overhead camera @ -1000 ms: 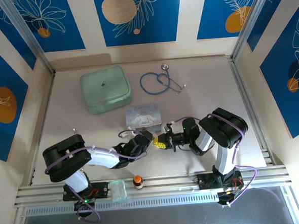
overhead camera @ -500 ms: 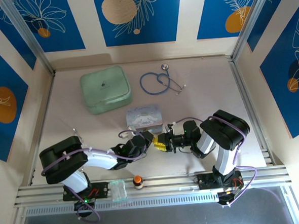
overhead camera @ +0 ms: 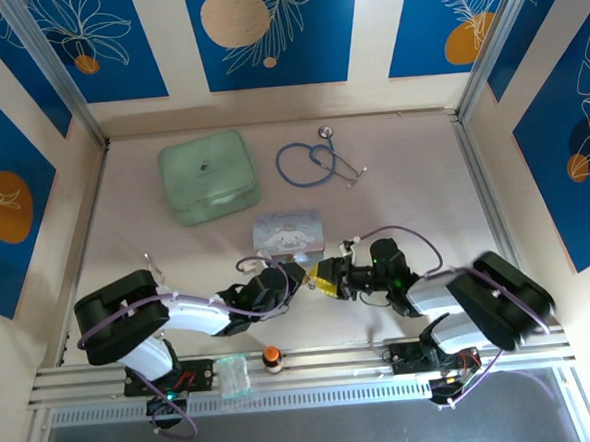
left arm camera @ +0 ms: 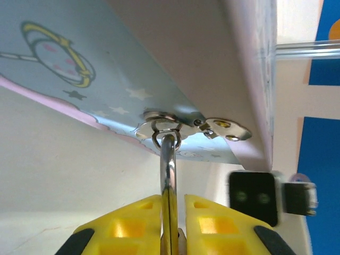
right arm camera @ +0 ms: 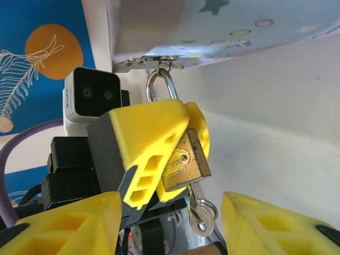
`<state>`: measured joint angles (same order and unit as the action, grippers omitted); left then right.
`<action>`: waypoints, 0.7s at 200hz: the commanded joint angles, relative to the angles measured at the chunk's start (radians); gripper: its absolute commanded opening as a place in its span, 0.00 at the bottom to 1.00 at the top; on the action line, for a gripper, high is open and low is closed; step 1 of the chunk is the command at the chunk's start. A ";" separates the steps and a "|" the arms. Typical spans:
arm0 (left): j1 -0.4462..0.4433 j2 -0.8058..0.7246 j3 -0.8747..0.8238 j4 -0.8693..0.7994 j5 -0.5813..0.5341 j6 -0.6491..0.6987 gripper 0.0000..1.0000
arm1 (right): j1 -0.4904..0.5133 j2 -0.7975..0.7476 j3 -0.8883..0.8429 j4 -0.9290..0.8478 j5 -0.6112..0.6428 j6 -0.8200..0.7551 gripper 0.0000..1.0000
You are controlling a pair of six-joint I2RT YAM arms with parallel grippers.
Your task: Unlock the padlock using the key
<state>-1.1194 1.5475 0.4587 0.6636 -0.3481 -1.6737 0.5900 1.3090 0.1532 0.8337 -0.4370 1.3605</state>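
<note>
The brass padlock [right arm camera: 187, 159] hangs by its silver shackle [left arm camera: 168, 159] from the hasp ring of the pale blue cartoon tin [overhead camera: 286, 230]. My left gripper [left arm camera: 172, 218] is shut on the padlock, and its yellow fingers [right arm camera: 149, 138] clamp the body from both sides. The small silver key [right arm camera: 201, 219] sticks out of the padlock's underside with its ring dangling. Just short of the key, my right gripper [right arm camera: 170, 226] is open, a finger on either side and touching nothing. From above, the two grippers meet tip to tip at the tin's front edge, left [overhead camera: 300, 277] and right [overhead camera: 333, 277].
A mint green case [overhead camera: 208, 174] and a blue stethoscope [overhead camera: 316, 162] lie at the back. An orange-capped bottle [overhead camera: 272, 358] and a clear plastic piece [overhead camera: 231, 375] sit on the front rail between the arm bases.
My right gripper has opened and let go of the key, which stays in the padlock. The right arm's elbow has swung out to the right. The left gripper keeps its hold.
</note>
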 commanded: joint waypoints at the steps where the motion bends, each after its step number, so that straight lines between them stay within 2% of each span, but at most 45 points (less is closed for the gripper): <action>1: -0.007 0.013 0.003 0.059 0.024 0.017 0.00 | 0.002 -0.157 0.030 -0.388 0.097 -0.126 0.50; 21: -0.007 0.019 0.013 0.060 0.034 0.024 0.00 | 0.026 -0.324 0.085 -0.688 0.219 -0.259 0.38; 35: -0.006 0.019 0.018 0.054 0.037 0.027 0.00 | 0.042 -0.399 0.111 -0.808 0.260 -0.351 0.13; 43: -0.007 0.019 0.020 0.052 0.040 0.028 0.00 | 0.050 -0.423 0.126 -0.863 0.279 -0.383 0.07; 69: -0.006 0.017 0.025 0.051 0.043 0.029 0.00 | 0.074 -0.426 0.150 -0.891 0.246 -0.436 0.05; 111: -0.007 0.006 0.043 0.031 0.053 0.036 0.00 | 0.178 -0.275 0.221 -0.860 0.278 -0.462 0.02; 140: -0.007 0.001 0.039 0.028 0.055 0.032 0.00 | 0.213 -0.210 0.253 -0.814 0.293 -0.461 0.02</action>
<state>-1.1194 1.5612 0.4675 0.6640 -0.3172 -1.6657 0.7799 1.0672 0.3592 0.0036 -0.1738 0.9306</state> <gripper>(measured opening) 0.134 0.054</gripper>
